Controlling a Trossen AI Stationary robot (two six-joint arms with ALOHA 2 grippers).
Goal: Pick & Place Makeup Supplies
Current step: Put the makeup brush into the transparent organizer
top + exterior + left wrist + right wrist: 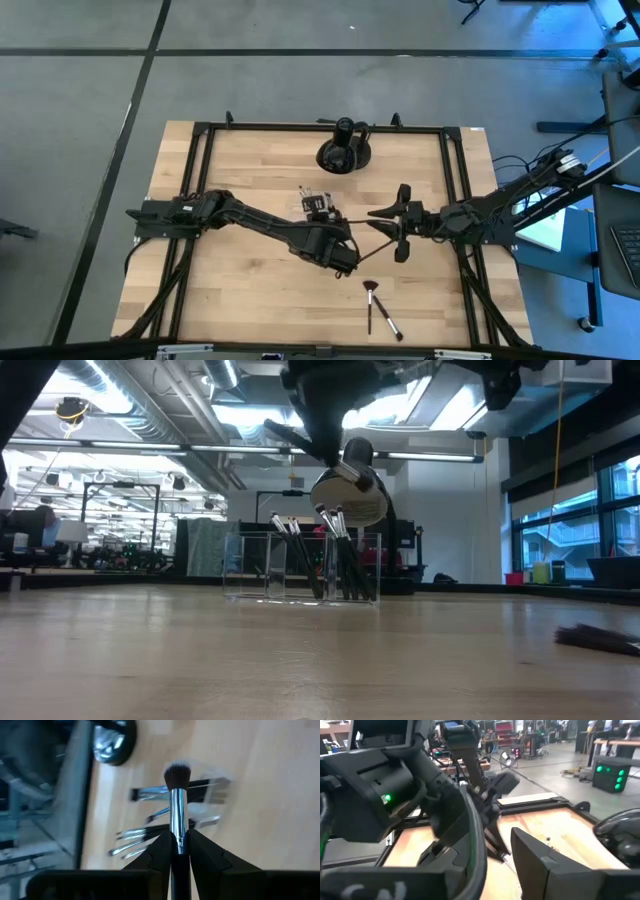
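No brand, label or writing can be read on anything here.

The left arm reaches from the table's left edge across the wooden table (250,290) toward its middle, elbow bent, ending just in front of the clear organiser tray (316,205). The left gripper (178,851) is clamped on the dark handle of a makeup brush (177,795), whose silver ferrule and dark fluffy tip stick out past the fingers (159,851), pointing toward the tray. The tray already holds several brushes (340,550) standing tilted in its compartments, bristles and ferrules up.

Behind the tray, near the table's far edge, stands the large black rounded object (343,150).

To the right of the tray, the right arm comes in from the table's right edge, stretched nearly level, with the right gripper (401,222) facing the left one; its fingers (403,192) stand apart and hold nothing.

In front of the tray, toward the near edge, two more brushes (376,308) lie flat on the wood, spread in a V, one with a fanned reddish tip.
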